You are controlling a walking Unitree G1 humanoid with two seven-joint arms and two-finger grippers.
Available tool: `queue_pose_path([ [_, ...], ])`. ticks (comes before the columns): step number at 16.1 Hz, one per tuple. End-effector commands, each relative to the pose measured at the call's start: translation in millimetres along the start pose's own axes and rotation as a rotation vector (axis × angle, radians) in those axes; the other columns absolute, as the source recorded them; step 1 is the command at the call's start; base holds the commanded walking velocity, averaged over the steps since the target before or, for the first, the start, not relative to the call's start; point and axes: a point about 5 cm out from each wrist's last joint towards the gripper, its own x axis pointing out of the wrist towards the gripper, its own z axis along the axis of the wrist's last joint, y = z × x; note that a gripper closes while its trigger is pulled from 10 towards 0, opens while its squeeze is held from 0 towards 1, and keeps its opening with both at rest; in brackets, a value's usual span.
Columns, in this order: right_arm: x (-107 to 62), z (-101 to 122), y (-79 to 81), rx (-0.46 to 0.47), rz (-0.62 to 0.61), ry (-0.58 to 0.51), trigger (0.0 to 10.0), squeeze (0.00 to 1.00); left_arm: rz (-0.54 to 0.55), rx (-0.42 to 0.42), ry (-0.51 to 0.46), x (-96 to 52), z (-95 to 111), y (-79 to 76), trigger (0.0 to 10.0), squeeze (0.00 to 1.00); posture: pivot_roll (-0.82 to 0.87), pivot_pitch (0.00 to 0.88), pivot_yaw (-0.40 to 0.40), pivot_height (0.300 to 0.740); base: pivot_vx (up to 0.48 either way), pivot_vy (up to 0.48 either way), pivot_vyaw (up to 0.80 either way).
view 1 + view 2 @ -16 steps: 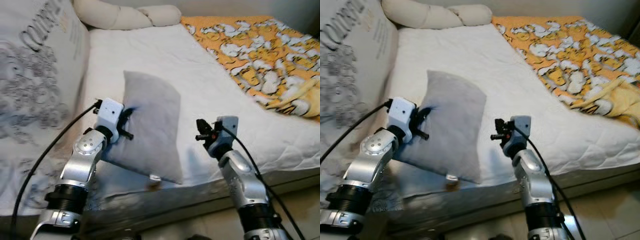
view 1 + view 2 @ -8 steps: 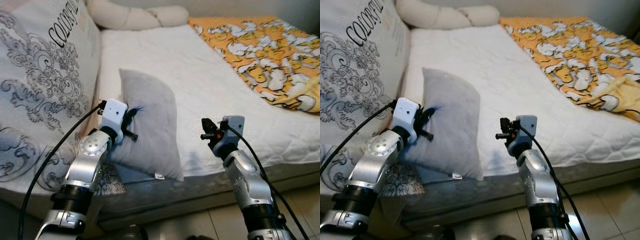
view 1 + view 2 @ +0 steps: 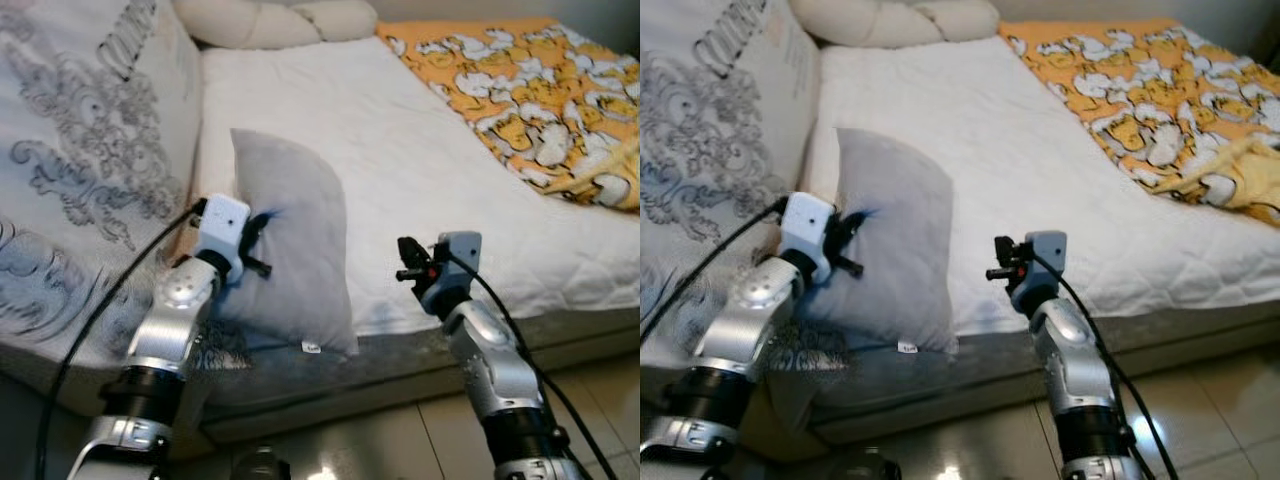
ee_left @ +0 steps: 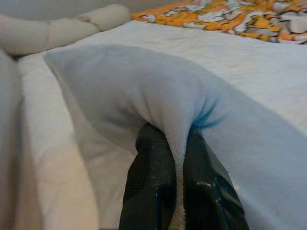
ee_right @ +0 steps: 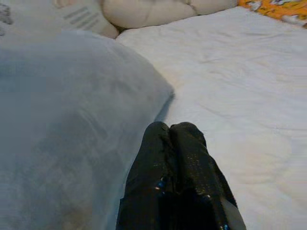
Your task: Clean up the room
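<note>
A grey pillow (image 3: 295,250) hangs upright over the near edge of the white bed (image 3: 400,150). My left gripper (image 3: 256,226) is shut on a pinched fold of its left side, and in the left wrist view the cloth of the grey pillow (image 4: 144,91) is squeezed between the two black fingers (image 4: 151,182). To the right of the pillow my right gripper (image 3: 404,259) hovers over the bed's edge, apart from it. Its fingers (image 5: 177,163) are pressed together on nothing, with the pillow (image 5: 62,124) beside them.
A large patterned cushion (image 3: 80,170) leans along the bed's left side. A long cream bolster (image 3: 280,20) lies at the head. An orange patterned blanket (image 3: 520,90) covers the far right. Tiled floor (image 3: 1200,420) lies below the bed's front edge.
The view has shifted, showing more floor and bed edge. The pillow stays in my left gripper at much the same place; the right gripper has not changed.
</note>
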Motion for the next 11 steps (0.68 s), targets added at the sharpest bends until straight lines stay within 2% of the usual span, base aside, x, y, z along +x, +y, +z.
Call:
queue_pose_path([
  [1,1.0,2.1,-1.7,-0.012,-0.009,-0.004,10.0,0.00,0.010,0.024,-0.043,3.5,12.0,2.4,10.0,0.00,0.05,0.000,-0.005,0.740,0.000,0.000,0.00],
  [4,2.5,2.0,1.7,-0.054,0.026,0.010,10.0,0.00,0.043,0.026,-0.063,4.5,15.6,7.9,10.0,0.00,0.05,0.000,-0.012,0.740,0.265,0.000,0.00],
  [8,3.3,1.4,2.6,-0.062,0.035,0.019,10.0,0.00,0.093,0.035,-0.075,4.8,19.0,15.6,10.0,0.00,0.06,0.000,-0.015,0.740,0.293,0.000,0.00],
  [11,3.6,1.8,2.4,-0.073,0.037,0.021,10.0,0.00,0.090,0.033,-0.076,6.0,19.0,15.1,10.0,0.00,0.06,0.000,-0.013,0.740,0.305,0.000,0.00],
])
